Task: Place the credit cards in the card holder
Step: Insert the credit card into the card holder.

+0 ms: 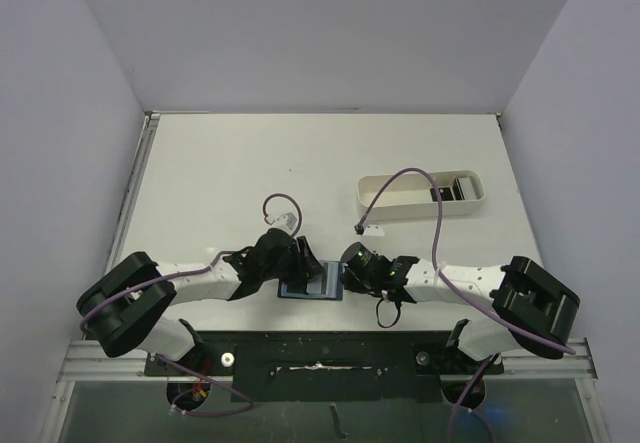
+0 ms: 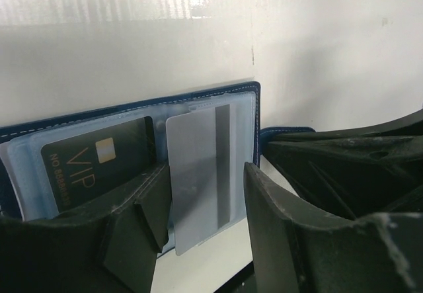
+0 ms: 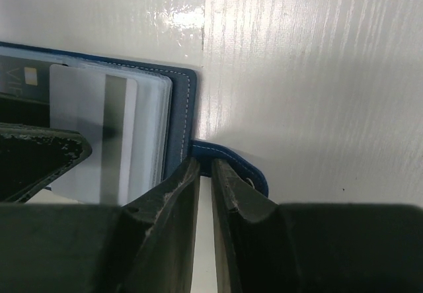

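Pinching card holder tab, right fingers closed — left fingers open around card

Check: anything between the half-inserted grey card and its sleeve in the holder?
Nothing visible. The grey card is partway in the card holder's clear sleeve, its tail between the left hand's parted fingers. The right hand pinches the snap tab, off to the side.

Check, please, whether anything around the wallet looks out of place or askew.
One pale grey card sticks partly out of the open card holder, slightly tilted, while the dark VIP card beside it lies under its clear sleeve. The left tool stands open around that grey card.
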{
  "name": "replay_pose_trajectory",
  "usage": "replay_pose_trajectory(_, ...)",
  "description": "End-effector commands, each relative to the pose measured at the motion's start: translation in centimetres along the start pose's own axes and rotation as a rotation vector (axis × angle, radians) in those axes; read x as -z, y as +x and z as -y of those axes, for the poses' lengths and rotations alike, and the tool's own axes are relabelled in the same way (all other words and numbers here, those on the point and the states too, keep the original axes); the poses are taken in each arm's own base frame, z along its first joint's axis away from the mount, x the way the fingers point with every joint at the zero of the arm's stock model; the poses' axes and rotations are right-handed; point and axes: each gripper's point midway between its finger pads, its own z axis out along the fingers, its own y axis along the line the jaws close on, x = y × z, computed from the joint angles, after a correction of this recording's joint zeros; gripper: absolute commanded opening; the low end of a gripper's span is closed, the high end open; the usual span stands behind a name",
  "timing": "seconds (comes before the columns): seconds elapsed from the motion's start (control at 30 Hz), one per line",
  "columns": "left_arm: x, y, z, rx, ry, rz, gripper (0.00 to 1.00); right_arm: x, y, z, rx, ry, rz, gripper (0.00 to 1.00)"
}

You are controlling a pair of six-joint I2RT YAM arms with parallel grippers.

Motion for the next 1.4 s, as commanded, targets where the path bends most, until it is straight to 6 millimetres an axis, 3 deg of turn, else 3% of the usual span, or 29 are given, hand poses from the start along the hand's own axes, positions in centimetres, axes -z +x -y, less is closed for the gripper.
replay_pose_trajectory(0.0, 1.4, -1.7, 0.0, -0.022, -0.036, 0.050, 0.48, 0.8, -1.6, -1.5, -0.030, -0.052, 0.059, 0.16)
replay_pose_trajectory(0.5, -0.1, 0.0, 0.0, 0.013, 0.007, -0.012, 0.49, 0.7, -1.6, -1.9, -0.037, -0.074, 0.065, 0.16)
replay_pose_trajectory(0.97, 0.0, 0.1, 2.7, 0.030, 0.121, -0.036, 0.31, -0.3, -0.8, -1.9, -0.027, -0.087, 0.055, 0.14)
replay_pose_trajectory(1.2, 0.3, 0.5, 3.8, 0.046, 0.209, -0.038, 0.34, -0.1, -1.1, -1.9, -0.030, -0.096, 0.076, 0.15)
replay_pose_trajectory(1.37, 0.1, 0.9, 3.4, 0.046, 0.194, -0.057, 0.40, 0.4, -2.0, -1.6, -0.026, -0.073, 0.097, 0.16)
